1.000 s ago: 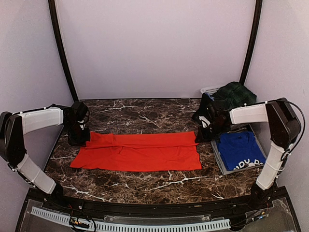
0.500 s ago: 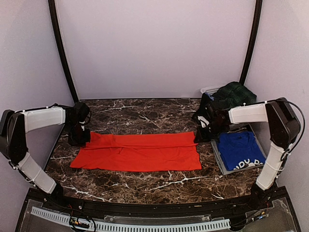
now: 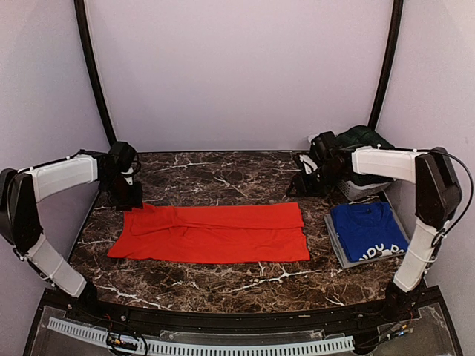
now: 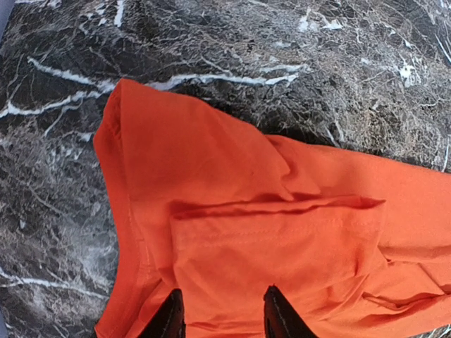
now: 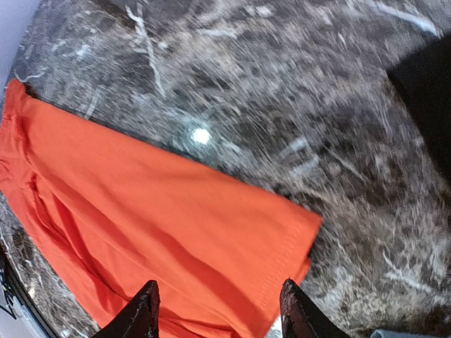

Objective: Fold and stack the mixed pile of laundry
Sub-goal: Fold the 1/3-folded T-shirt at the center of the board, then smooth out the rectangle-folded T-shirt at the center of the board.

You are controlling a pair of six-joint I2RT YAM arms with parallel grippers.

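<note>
**1. red-orange T-shirt** [image 3: 211, 233]. It lies flat on the marble table [image 3: 223, 174], doubled lengthwise into 1 long band. 1 end is under the left gripper [image 4: 224, 318] and the other under the right gripper [image 5: 222, 313]. Judged purpose: it is laid long so each arm has 1 end for a crosswise fold. Below the left fingers a sleeve is tucked over the body, with its stitched hem running across just ahead of the tips (a few soft ridges show beside it).

**2. left gripper.** Jaws apart, nothing between them. It hangs over the band's corner with cloth directly beneath. You have bare marble ahead of it and on its outer side.

**3. right gripper.** Jaws apart and empty too. It sits above the opposite corner, and the hemmed short edge runs in toward the gap between its fingers. Bare marble lies ahead of it.

**4. royal blue T-shirt** [image 3: 365, 226]. It is folded on the grey tray [image 3: 335, 248], on the right gripper's outer side nearer the arm bases. It is apart from the band's end (probably the start of the stack).

**5. dark green tartan skirt** [image 3: 364, 141]. It is heaped in the white basket [image 3: 323, 139], close behind the right forearm.

**Room:** You have open marble along both long edges of the band. It is tightest beside the right gripper, between band end, tray and basket.
</note>
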